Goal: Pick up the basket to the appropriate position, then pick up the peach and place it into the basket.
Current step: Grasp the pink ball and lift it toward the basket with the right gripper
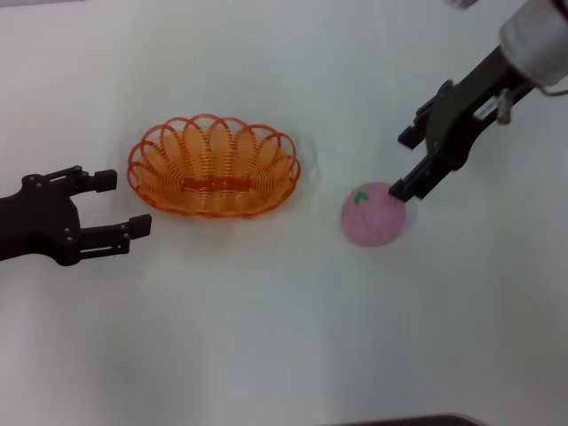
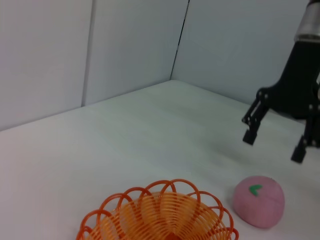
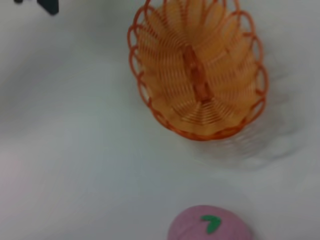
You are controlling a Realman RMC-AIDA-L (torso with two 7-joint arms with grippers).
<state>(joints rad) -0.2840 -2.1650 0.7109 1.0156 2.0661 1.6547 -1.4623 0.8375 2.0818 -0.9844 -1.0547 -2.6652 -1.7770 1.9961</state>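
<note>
The orange looped-wire basket [image 1: 213, 177] stands empty on the white table, left of centre. The pink peach [image 1: 374, 215], with its green leaf mark on top, lies on the table to the right of the basket and apart from it. My right gripper [image 1: 404, 165] is open and hangs just above the peach's far right side, with one fingertip close to its top. My left gripper [image 1: 124, 203] is open and empty, just left of the basket. The left wrist view shows the basket [image 2: 160, 215], the peach [image 2: 259, 201] and the right gripper [image 2: 274, 147] above the peach. The right wrist view shows the basket [image 3: 197, 70] and the peach [image 3: 210, 227].
The white table [image 1: 284, 337] stretches around both things. Grey wall panels [image 2: 125, 45] stand beyond the table's far side in the left wrist view. A dark edge [image 1: 408, 420] shows at the table's near side.
</note>
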